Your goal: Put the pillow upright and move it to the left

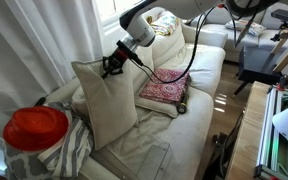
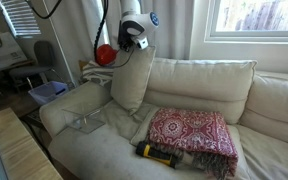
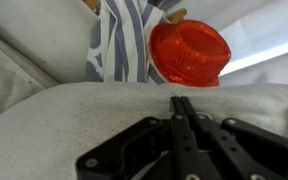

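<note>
The cream-white pillow stands upright at the end of the sofa, leaning by the armrest; it also shows in an exterior view and fills the lower wrist view. My gripper is at the pillow's top edge, also seen in an exterior view. In the wrist view the gripper has its fingers closed together, tips gripping the pillow's top edge. Fabric is caught between the fingers.
A red-pink patterned blanket lies flat on the seat, with a yellow and black tool beside it. A red round object sits on striped cloth beyond the armrest. A clear plastic box lies on the seat.
</note>
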`<state>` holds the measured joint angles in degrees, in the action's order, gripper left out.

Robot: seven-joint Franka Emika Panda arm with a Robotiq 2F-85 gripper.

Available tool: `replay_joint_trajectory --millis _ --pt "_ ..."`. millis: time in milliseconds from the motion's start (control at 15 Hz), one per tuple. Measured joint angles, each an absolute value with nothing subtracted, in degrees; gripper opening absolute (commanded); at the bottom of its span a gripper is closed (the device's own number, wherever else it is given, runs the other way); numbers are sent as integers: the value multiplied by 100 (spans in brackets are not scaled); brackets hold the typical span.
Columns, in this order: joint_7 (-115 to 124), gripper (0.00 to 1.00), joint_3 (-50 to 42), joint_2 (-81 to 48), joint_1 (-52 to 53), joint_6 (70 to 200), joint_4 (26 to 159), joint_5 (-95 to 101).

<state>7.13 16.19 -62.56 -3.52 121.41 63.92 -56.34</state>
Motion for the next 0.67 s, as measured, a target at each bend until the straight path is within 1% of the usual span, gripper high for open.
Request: replay_joint_trajectory --millis 333,667 --pt "353 1 1453 -6277 319 12022 6173 -5120" --pt "-233 1 1418 -6533 710 12473 5686 -4780"
